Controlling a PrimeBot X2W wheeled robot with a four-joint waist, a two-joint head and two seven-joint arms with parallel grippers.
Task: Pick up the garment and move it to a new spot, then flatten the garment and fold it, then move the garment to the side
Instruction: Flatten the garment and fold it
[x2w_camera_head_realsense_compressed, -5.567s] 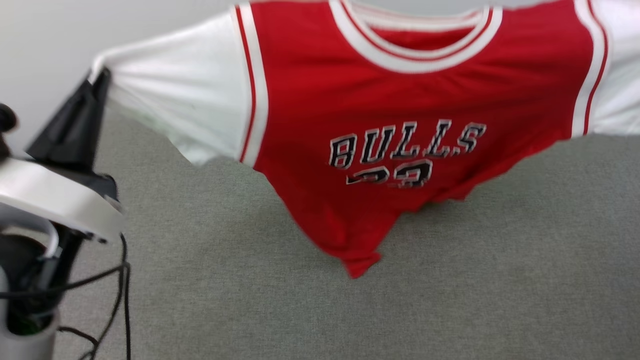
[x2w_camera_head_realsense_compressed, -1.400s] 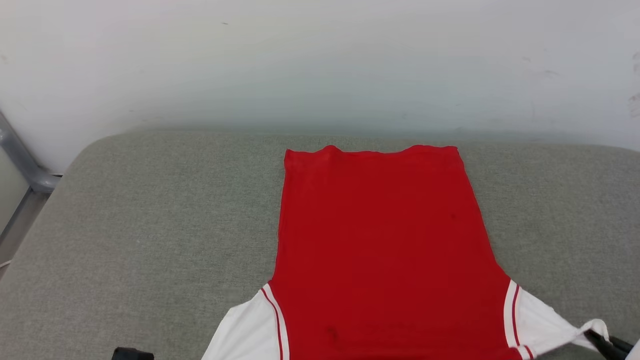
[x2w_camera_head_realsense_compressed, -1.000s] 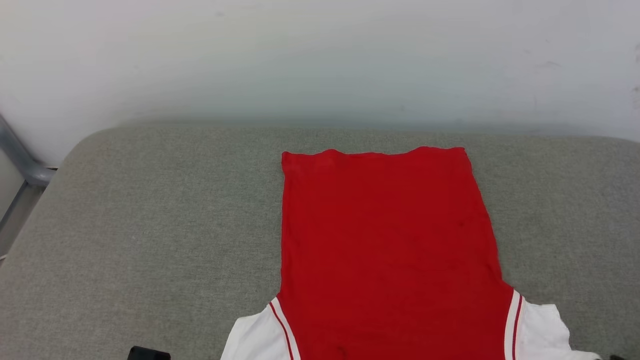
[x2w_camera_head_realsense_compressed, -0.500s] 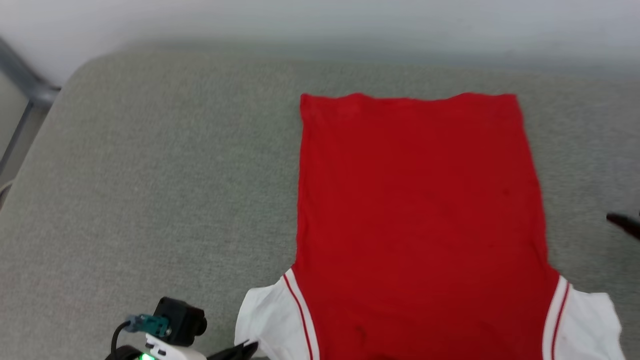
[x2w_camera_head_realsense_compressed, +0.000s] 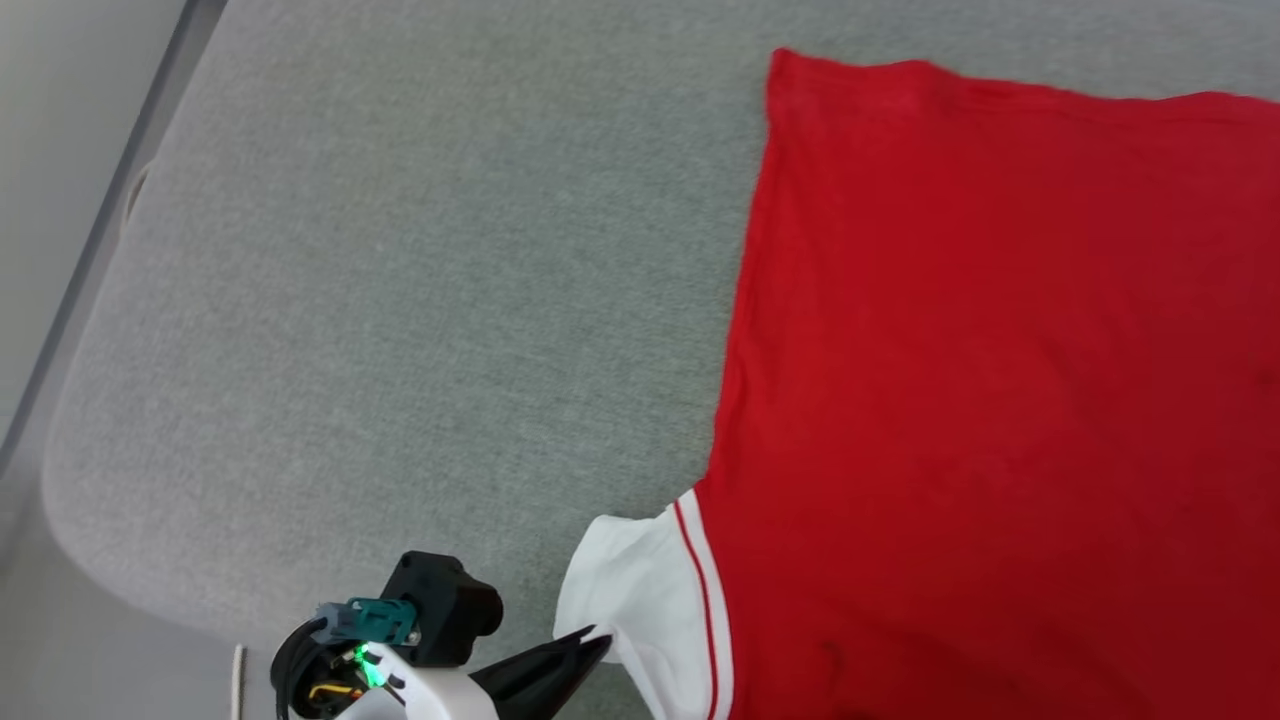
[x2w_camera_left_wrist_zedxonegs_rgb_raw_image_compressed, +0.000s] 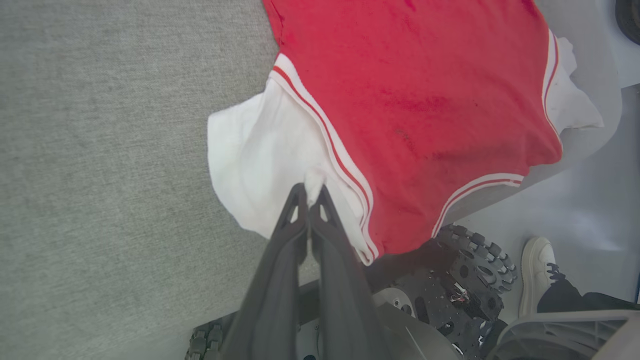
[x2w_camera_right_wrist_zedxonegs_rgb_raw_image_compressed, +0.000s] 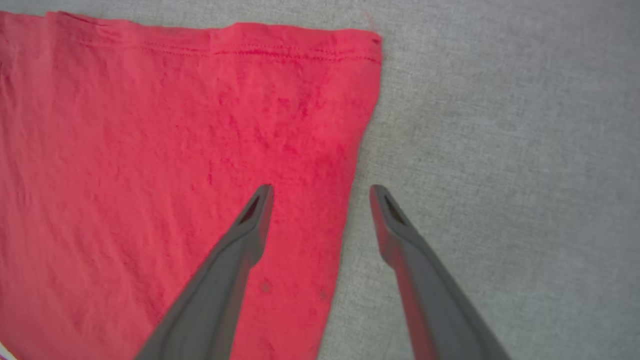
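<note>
The garment (x2w_camera_head_realsense_compressed: 980, 380) lies spread flat on the grey cushioned surface (x2w_camera_head_realsense_compressed: 400, 300), plain red side up, with no lettering showing. Its hem is at the far end and its white sleeves are at the near end. My left gripper (x2w_camera_left_wrist_zedxonegs_rgb_raw_image_compressed: 310, 192) is shut on a pinch of the white left sleeve (x2w_camera_left_wrist_zedxonegs_rgb_raw_image_compressed: 255, 150); in the head view that gripper (x2w_camera_head_realsense_compressed: 590, 645) shows at the bottom edge beside the sleeve (x2w_camera_head_realsense_compressed: 640, 590). My right gripper (x2w_camera_right_wrist_zedxonegs_rgb_raw_image_compressed: 320, 195) hangs open above the garment's side edge (x2w_camera_right_wrist_zedxonegs_rgb_raw_image_compressed: 350, 190) near the hem, one finger over red cloth, the other over the grey surface, nothing between them.
The cushioned surface's rounded left corner (x2w_camera_head_realsense_compressed: 90, 470) drops to a pale floor. The left wrist view shows the robot's wheeled base (x2w_camera_left_wrist_zedxonegs_rgb_raw_image_compressed: 465, 280) below the near edge and a person's white shoe (x2w_camera_left_wrist_zedxonegs_rgb_raw_image_compressed: 537, 270) on the floor beside it.
The head camera has swung down and left. The right gripper has let go of the right sleeve, opened, and moved up along the garment's side. The left gripper stays shut on the left sleeve.
</note>
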